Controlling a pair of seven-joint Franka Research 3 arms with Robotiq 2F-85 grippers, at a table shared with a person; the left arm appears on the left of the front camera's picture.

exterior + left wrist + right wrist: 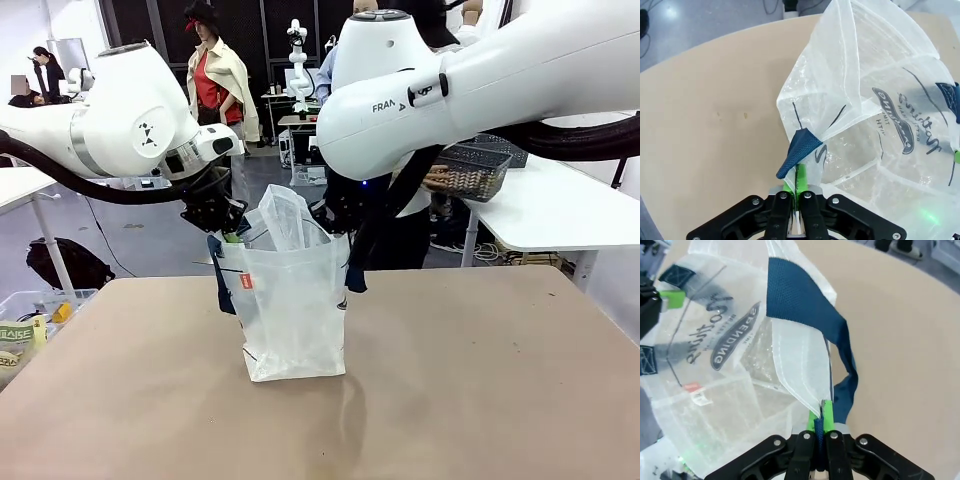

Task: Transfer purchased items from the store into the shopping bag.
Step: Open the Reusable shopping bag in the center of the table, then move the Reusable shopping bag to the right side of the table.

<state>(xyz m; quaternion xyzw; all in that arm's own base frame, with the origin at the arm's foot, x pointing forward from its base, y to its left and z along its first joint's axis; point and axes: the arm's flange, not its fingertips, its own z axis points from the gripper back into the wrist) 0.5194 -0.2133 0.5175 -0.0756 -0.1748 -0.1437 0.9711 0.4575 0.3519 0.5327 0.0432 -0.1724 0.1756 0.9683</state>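
We note the shopping bag (295,310) upright at frame centre on the tan table (480,400). The left gripper (796,190) pinches its rim at a navy strap (797,150) end, and the right gripper (821,421) pinches the opposite rim. Upper right, a person's hand (435,180) holds the dark basket (472,170).

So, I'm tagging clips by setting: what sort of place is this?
Likely a robotics lab: the left gripper and right gripper pinch a plastic bag on a brown table, white worktables behind.
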